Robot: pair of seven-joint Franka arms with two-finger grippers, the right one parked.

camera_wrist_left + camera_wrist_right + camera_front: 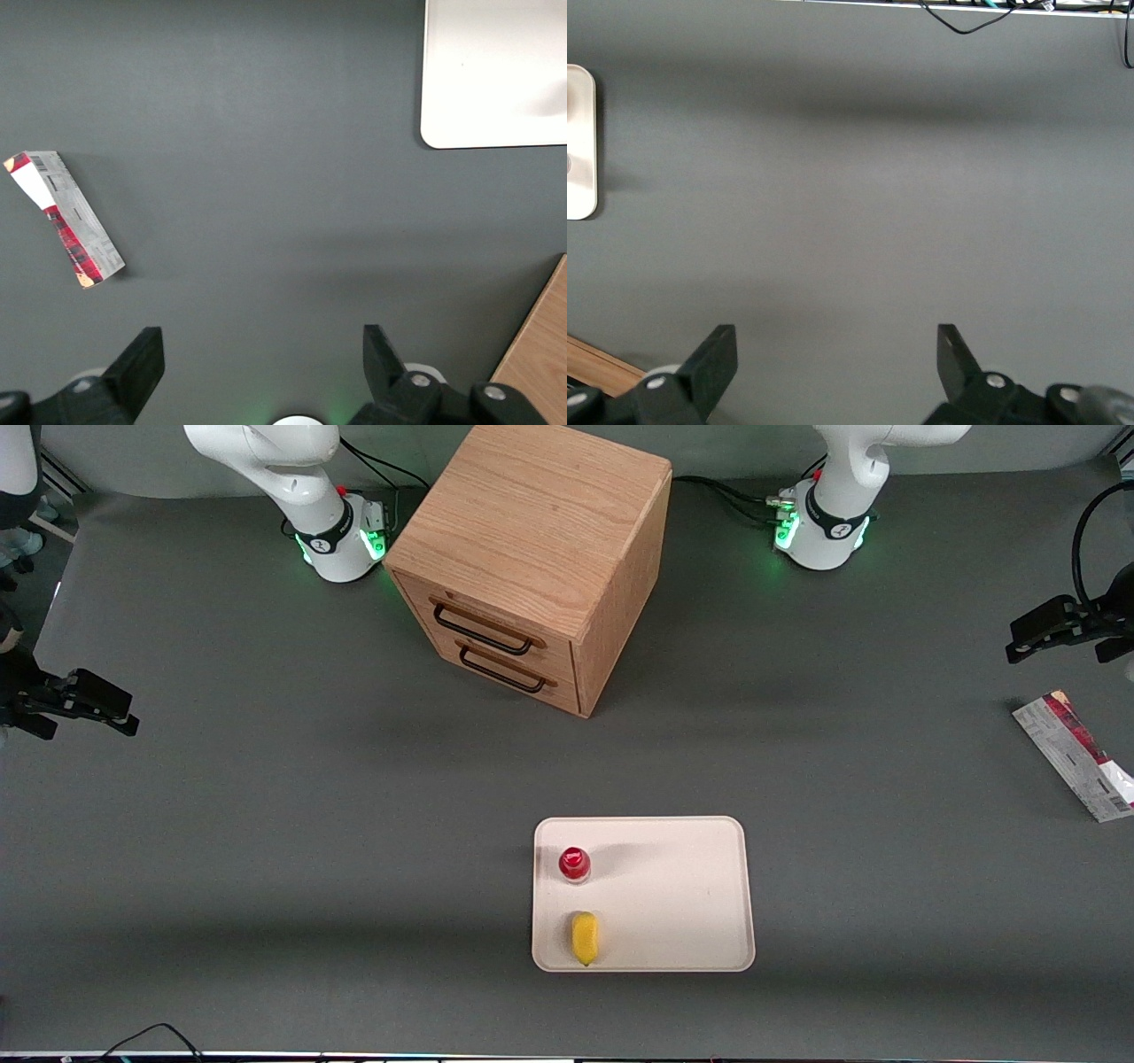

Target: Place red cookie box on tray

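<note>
The red cookie box (1075, 755) lies flat on the grey table at the working arm's end, its white-grey text panel up with a dark red strip along one edge. It also shows in the left wrist view (64, 218). The cream-white tray (682, 895) lies near the front camera at mid-table, and one corner of it shows in the left wrist view (496, 80). My left gripper (1019, 646) hovers above the table at the working arm's end, farther from the front camera than the box. It is open and empty, with the fingers wide apart (261, 354).
A red-capped bottle (574, 864) and a yellow banana-like object (584, 937) sit on the tray. A wooden two-drawer cabinet (532, 558) stands at mid-table, farther from the front camera than the tray; its edge shows in the left wrist view (542, 345).
</note>
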